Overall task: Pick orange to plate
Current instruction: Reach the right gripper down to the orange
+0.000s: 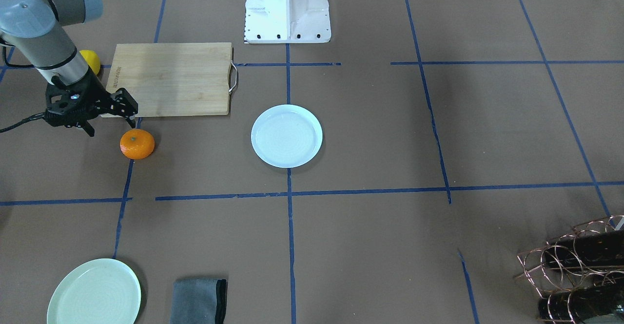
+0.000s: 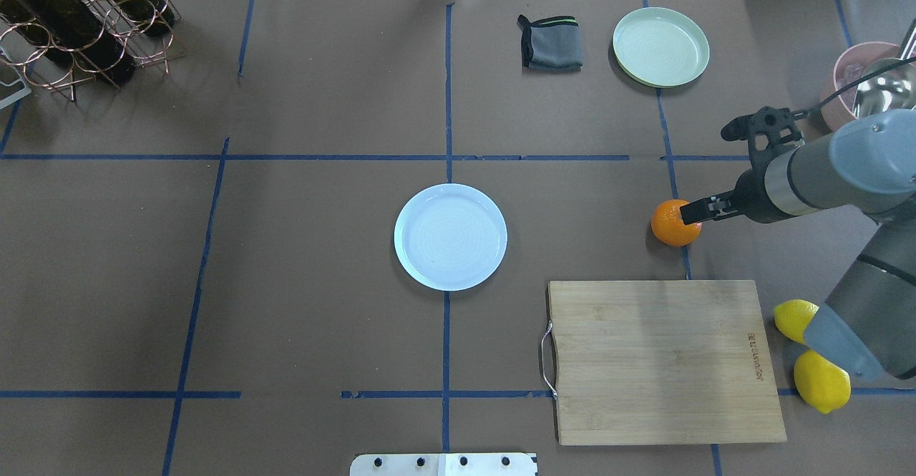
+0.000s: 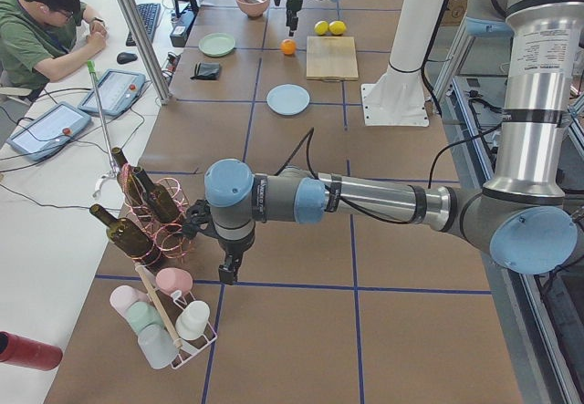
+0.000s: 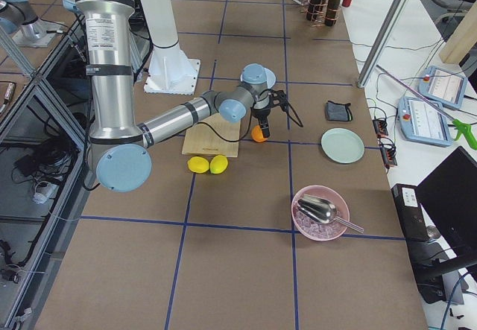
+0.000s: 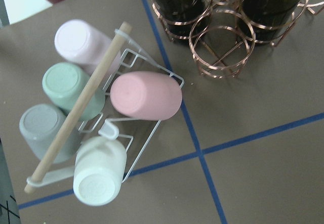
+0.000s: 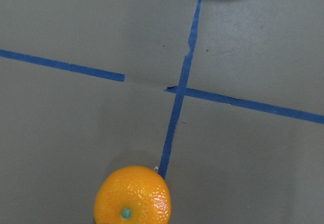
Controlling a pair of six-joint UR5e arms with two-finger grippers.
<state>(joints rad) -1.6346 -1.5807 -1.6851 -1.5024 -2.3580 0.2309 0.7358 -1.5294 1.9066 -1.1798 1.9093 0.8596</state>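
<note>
The orange (image 1: 137, 143) (image 2: 675, 223) (image 6: 132, 197) rests on the brown table next to a blue tape line, off the cutting board's far corner. My right gripper (image 1: 109, 119) (image 2: 707, 172) hovers open just beside and above it; one fingertip overlaps the fruit in the overhead view, and nothing is held. In the right wrist view the orange lies at the bottom edge and no fingers show. The pale blue plate (image 1: 286, 136) (image 2: 450, 236) lies empty at the table's centre. My left gripper (image 3: 228, 272) hangs far off by the wine rack; whether it is open or shut I cannot tell.
A wooden cutting board (image 2: 665, 360) lies near the orange, with two lemons (image 2: 821, 380) beside it under my right arm. A mint-green plate (image 2: 660, 46), a grey cloth (image 2: 551, 43) and a pink bowl (image 4: 319, 212) sit beyond. The wine rack (image 2: 79, 21) and a cup rack (image 5: 101, 133) stand at the left end.
</note>
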